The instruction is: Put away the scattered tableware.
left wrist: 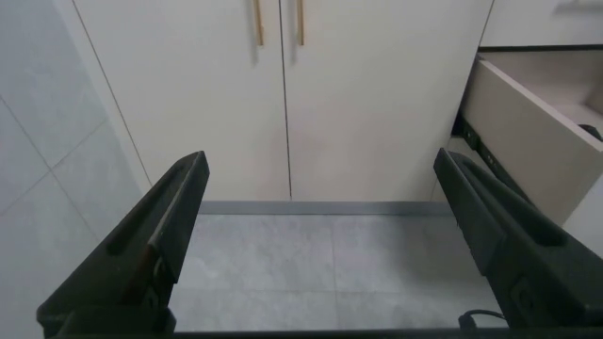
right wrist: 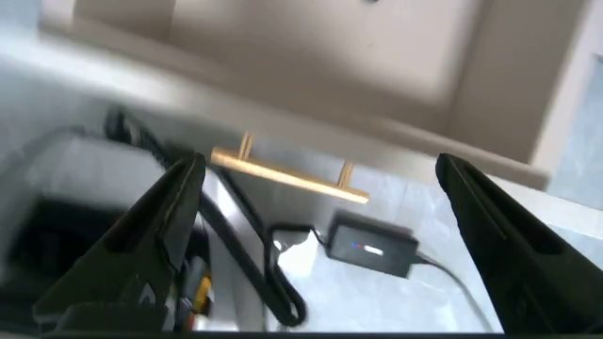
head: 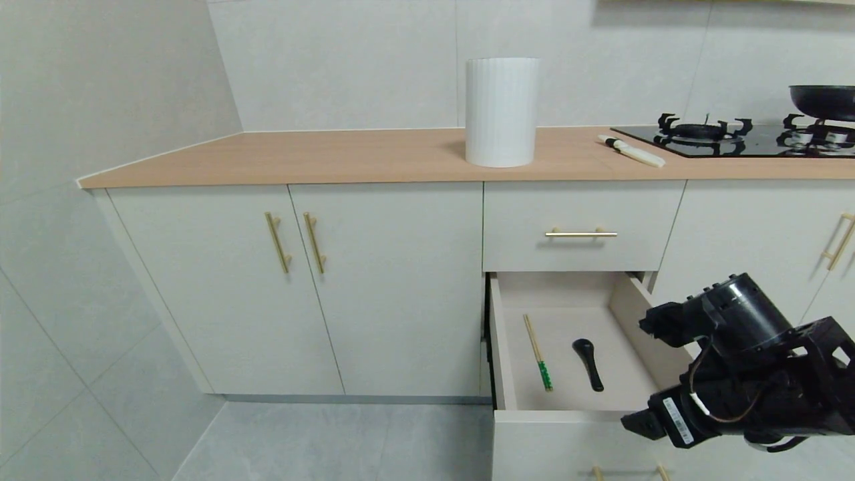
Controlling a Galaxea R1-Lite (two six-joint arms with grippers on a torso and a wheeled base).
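The second drawer point(head: 568, 415) of the cabinet stands pulled out. Inside lie a pair of wooden chopsticks point(head: 538, 353) with green ends and a black spoon point(head: 588, 363). A white-handled knife point(head: 631, 151) lies on the wooden counter point(head: 300, 157) beside the stove. My right arm point(head: 735, 374) hangs low, just right of the open drawer. The right gripper point(right wrist: 317, 169) is open and holds nothing, facing the drawer front's gold handle point(right wrist: 287, 174). My left gripper point(left wrist: 320, 160) is open and holds nothing above the floor, facing the cabinet doors, with the drawer's side point(left wrist: 528, 113) off to one side.
A tall white ribbed container point(head: 501, 110) stands on the counter above the drawers. A gas stove point(head: 735, 137) with a dark pan point(head: 825, 100) is at the far right. Closed double doors point(head: 297, 287) are left of the drawer, with grey tiled floor point(head: 300, 441) below.
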